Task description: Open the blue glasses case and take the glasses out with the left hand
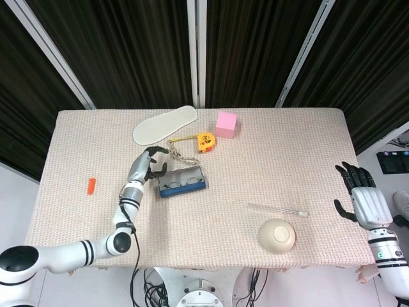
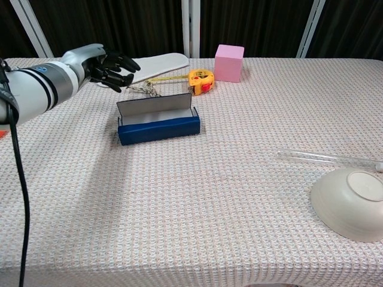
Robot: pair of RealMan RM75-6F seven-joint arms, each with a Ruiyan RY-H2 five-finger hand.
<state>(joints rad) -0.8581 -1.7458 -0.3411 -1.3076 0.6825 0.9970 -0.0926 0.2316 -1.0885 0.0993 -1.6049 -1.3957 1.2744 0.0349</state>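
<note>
Recently handled, open blue glasses case (image 1: 183, 183) right of left hand (image 1: 148, 164).

A table (image 1: 300, 137) fills the middle of the scene, draped in a pale pink waffle-weave cloth (image 2: 197, 203) that hangs over the near edge. Behind it, dark pleated curtains (image 1: 128, 51) run wall to wall, broken up by slanted white frame bars (image 1: 197, 51). Light grey floor (image 1: 16, 192) shows on either side, under even, flat lighting.
</note>
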